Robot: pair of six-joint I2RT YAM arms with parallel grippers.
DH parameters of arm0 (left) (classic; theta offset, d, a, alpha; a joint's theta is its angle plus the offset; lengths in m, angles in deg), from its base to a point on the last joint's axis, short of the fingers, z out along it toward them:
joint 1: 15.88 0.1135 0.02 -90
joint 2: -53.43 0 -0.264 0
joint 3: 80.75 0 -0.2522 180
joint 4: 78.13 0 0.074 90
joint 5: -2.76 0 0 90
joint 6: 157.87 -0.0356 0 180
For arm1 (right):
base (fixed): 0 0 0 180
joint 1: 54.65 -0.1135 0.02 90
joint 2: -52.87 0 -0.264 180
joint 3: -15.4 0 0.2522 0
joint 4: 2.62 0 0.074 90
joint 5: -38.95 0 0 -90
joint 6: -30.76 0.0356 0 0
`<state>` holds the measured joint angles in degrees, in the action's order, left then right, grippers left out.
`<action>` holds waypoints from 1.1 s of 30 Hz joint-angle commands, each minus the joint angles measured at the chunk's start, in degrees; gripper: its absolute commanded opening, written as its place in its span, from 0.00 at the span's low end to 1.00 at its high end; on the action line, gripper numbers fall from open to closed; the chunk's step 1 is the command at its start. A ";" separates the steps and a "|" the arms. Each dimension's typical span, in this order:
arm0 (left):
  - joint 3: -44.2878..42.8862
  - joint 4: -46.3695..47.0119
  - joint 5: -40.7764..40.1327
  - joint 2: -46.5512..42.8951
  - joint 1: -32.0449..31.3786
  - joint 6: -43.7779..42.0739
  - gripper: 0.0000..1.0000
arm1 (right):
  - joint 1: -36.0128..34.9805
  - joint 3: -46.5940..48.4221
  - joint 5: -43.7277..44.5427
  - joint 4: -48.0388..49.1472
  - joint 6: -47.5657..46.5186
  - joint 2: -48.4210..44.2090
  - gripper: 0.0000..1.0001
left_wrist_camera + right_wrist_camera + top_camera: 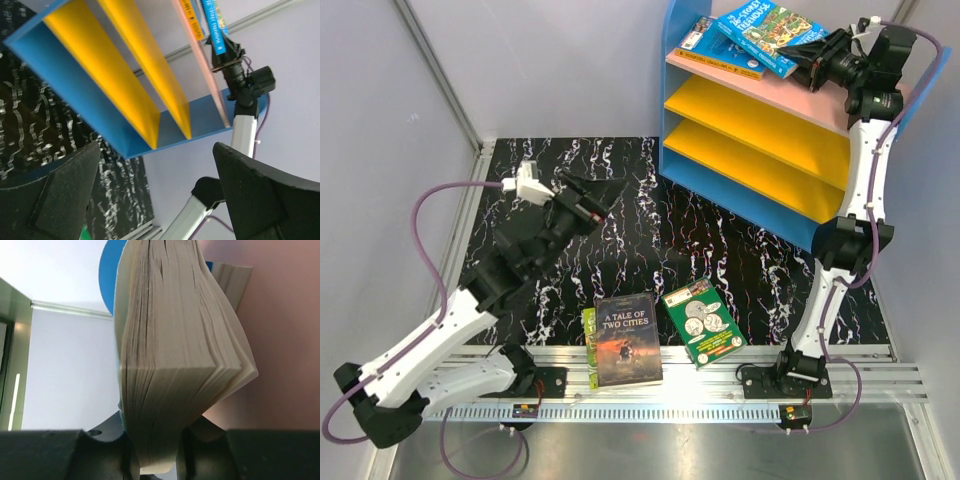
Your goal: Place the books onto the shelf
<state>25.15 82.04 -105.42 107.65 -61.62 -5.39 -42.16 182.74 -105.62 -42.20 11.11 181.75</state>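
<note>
"Top external: which step?"
"My right tool (817,57) is clamped on the blue book (760,35), over the shelf (750,150)'s pink board (800,100); letting go looks next."
"Left wrist?"
"Left tool (156,165) apart, empty, shelf well ahead, free room."
"Right wrist?"
"That blue book (170,365) fills the grip; pink board close alongside."

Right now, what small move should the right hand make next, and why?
Probably open the right hand and release: the blue book it clamps already seems to lie on the shelf's pink top board, partly over another book.
</note>
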 commanded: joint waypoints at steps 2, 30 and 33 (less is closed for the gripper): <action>5.13 -1.50 -3.27 -5.61 0.82 -3.33 0.99 | -0.80 4.10 -7.66 9.13 6.21 1.55 0.09; 1.63 -5.89 3.76 -2.63 3.20 -2.98 0.99 | 4.12 0.14 13.08 -28.31 -17.27 -7.50 1.00; 1.27 -6.68 4.55 -2.62 3.28 -2.45 0.99 | 3.68 0.58 14.39 -31.29 -17.52 -7.24 0.99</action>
<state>29.08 75.81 -103.38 104.96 -58.65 -7.46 -40.15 183.16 -98.21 -58.75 -2.09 174.75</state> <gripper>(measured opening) 0.987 0.987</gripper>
